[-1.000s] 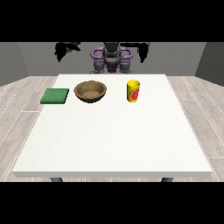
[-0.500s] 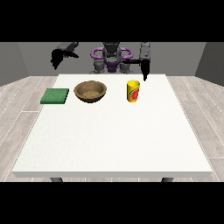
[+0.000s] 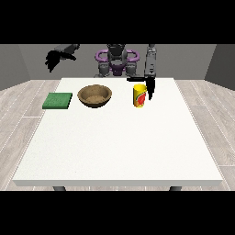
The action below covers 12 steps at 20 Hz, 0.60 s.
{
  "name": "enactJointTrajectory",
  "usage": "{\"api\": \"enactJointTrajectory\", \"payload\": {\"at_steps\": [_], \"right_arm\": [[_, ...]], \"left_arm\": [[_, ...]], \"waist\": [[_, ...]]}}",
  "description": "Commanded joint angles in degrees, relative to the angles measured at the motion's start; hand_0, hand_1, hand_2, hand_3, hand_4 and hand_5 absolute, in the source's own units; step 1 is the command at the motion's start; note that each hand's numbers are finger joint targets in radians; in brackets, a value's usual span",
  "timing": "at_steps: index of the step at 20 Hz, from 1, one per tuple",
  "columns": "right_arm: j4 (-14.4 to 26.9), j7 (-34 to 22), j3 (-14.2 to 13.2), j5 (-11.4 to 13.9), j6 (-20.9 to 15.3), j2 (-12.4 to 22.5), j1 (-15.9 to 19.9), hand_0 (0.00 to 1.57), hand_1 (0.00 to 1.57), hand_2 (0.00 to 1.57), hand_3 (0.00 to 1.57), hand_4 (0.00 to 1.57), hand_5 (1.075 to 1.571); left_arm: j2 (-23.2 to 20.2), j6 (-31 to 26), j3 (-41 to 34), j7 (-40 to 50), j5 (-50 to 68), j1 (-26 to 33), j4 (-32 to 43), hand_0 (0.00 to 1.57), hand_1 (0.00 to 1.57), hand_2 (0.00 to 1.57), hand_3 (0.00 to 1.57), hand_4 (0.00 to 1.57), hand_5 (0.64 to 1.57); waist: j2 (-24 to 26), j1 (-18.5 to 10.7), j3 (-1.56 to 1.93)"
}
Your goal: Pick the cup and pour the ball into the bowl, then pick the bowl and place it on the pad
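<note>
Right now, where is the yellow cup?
In the front view, the yellow cup with a red mark stands upright on the white table, right of the brown wooden bowl, with the black hand at the view's right close beside it.

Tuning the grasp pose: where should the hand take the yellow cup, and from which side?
Take the yellow cup round its side wall, about mid-height, coming from the view's right, where the hand at the view's right already hangs beside it. The cup stands upright and is a plain cylinder, so a side wrap keeps the mouth free for pouring. The bowl is on the other side, apart.
</note>
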<state>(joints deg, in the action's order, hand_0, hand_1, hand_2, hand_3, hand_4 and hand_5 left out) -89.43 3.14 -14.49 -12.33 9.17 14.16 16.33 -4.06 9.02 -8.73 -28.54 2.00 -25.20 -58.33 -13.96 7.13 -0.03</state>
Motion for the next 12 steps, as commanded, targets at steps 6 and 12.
{"api": "enactJointTrajectory", "payload": {"at_steps": [6,12], "right_arm": [[-0.24,-0.19,-4.31,-4.91,4.65,5.11,1.25,0.00,0.00,0.00,0.00,0.00,1.571],[1.18,-4.30,-5.61,-7.28,5.94,7.63,1.76,0.00,0.00,0.00,0.17,0.00,1.571]], "left_arm": [[-2.44,4.20,-3.69,-13.09,-2.20,-1.67,12.08,1.19,1.19,1.57,1.42,0.75,1.559],[-2.48,14.95,-1.97,-9.42,-8.30,-3.70,16.74,1.29,1.29,1.57,1.57,1.14,1.551]], "waist": [[-3.89,3.64,0.00],[0.36,3.85,0.02]]}}
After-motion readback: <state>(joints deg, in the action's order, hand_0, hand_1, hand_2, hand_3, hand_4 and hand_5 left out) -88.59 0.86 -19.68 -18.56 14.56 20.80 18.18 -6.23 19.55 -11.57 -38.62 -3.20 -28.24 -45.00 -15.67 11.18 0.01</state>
